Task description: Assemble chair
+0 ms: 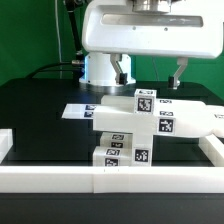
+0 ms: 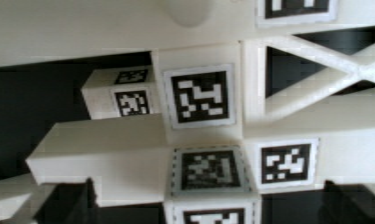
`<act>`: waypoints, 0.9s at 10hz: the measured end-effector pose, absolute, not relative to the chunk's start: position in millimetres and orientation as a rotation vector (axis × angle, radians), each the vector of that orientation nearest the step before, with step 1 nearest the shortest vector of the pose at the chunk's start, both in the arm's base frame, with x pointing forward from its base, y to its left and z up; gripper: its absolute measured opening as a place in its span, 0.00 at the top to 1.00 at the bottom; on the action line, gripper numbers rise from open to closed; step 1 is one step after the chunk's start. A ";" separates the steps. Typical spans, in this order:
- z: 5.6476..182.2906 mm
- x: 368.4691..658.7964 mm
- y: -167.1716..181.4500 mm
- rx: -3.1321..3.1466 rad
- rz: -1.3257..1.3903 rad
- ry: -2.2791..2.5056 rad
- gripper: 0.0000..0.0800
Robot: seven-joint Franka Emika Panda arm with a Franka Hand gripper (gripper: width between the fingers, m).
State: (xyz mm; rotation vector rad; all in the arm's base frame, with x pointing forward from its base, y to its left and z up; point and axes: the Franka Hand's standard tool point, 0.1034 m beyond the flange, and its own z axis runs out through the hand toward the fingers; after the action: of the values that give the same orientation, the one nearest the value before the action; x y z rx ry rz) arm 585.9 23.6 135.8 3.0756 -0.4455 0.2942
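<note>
The chair (image 1: 135, 128) is a cluster of joined matte-white tagged pieces standing on the black table near the front rail. A long piece (image 1: 185, 118) sticks out toward the exterior view's right. My gripper (image 1: 150, 72) hangs just above and behind the cluster, with its two dark fingers spread wide and nothing between them. In the wrist view the chair fills the picture: tagged blocks (image 2: 202, 95), a flat slab (image 2: 95, 150) and a cross-braced piece (image 2: 317, 70). My gripper (image 2: 210, 205) is open, and its fingertips (image 2: 81, 195) show at the sides of a tagged block, apart from it.
The marker board (image 1: 78, 108) lies flat on the table at the exterior view's left of the chair. A low white border rail (image 1: 110, 181) runs along the front and turns up both sides. The arm's white base (image 1: 98, 68) stands behind.
</note>
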 end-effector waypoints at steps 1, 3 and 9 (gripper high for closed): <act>140.9 580.6 24.4 3.085 0.296 -0.455 0.21; 148.0 561.1 34.6 3.105 0.290 -0.515 0.19; 144.2 530.1 44.4 3.157 0.188 -0.639 0.19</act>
State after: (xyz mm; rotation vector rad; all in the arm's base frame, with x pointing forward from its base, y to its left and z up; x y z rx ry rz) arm 530.1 44.4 144.2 3.1574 -0.6386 0.1880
